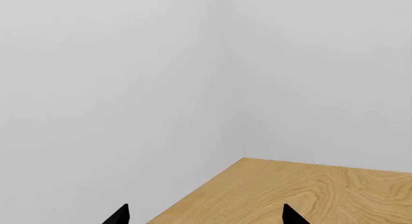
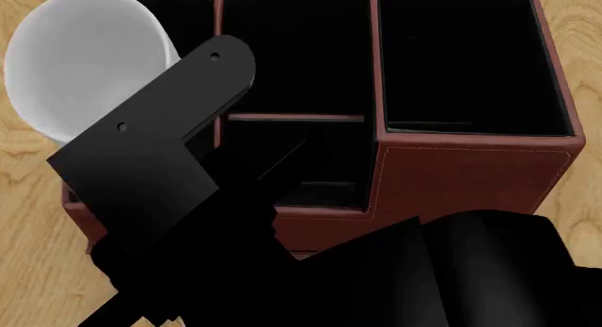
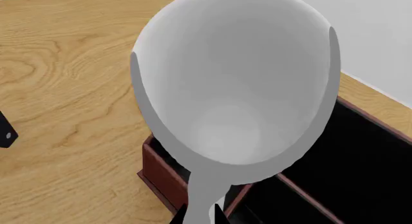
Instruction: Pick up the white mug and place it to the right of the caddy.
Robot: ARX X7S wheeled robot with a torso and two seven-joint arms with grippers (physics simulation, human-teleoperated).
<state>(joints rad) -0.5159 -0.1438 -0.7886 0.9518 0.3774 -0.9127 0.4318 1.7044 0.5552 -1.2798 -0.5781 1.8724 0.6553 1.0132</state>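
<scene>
Right arm's reaching up and across to the left in the head view, big black links filling the bottom of the shot. The right pincer [image 3: 199,215] is clamped on the white mug [image 3: 235,84], only its black tips visible. Left pincer [image 1: 204,215] has its two black tips spread apart, holding nothing.
</scene>
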